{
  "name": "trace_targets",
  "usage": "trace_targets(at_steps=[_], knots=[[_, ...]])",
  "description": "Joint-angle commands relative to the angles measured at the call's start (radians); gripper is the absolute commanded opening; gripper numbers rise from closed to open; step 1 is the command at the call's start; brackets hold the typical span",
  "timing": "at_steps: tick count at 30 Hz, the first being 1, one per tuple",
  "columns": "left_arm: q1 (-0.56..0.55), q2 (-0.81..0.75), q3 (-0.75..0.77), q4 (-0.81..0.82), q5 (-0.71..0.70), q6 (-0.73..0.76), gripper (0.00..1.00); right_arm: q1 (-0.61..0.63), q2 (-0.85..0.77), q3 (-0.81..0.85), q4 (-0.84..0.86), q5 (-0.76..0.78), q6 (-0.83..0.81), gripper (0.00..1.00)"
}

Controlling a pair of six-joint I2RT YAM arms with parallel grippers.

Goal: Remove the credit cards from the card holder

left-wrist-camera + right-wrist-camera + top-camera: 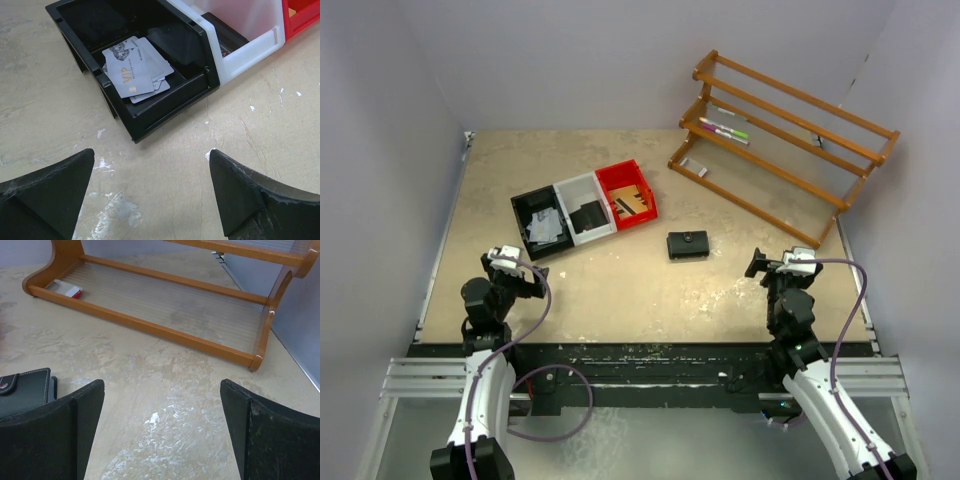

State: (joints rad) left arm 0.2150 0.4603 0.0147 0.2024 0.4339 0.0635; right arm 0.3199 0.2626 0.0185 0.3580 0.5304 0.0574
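Our left gripper (151, 167) hangs wide open and holds nothing, near the black tray (165, 107). Grey credit cards (132, 70) lie stacked in it: light, stiff and slick, we judge, best pinched by an edge. The card holder (688, 244) lies closed mid-worktop (620, 290), probably light and pliable; we'd clamp one edge. Our right gripper (162, 410), near it, gapes empty.

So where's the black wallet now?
In the top view the card holder lies on the table, right of centre, off the near right corner of the red tray, the wooden rack beyond it.
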Motion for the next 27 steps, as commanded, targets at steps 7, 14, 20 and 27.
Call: trace_targets(at_steps=[7, 14, 20, 27], knots=[[0.004, -0.004, 0.032, 0.054, 0.017, -0.002, 0.99, -0.001, 0.005, 0.003, 0.057, 0.003, -0.008, 1.0], [0.005, -0.013, 0.033, 0.05, 0.019, -0.002, 0.99, -0.001, 0.013, 0.01, 0.064, 0.058, 0.007, 1.0], [0.006, 0.135, 0.353, -0.214, 0.026, 0.057, 0.99, -0.001, 0.118, 0.188, -0.031, 0.14, 0.009, 1.0], [0.006, 0.53, 0.924, -0.809, 0.098, 0.264, 0.99, -0.002, 0.469, 0.637, -0.489, 0.179, 0.495, 1.0]])
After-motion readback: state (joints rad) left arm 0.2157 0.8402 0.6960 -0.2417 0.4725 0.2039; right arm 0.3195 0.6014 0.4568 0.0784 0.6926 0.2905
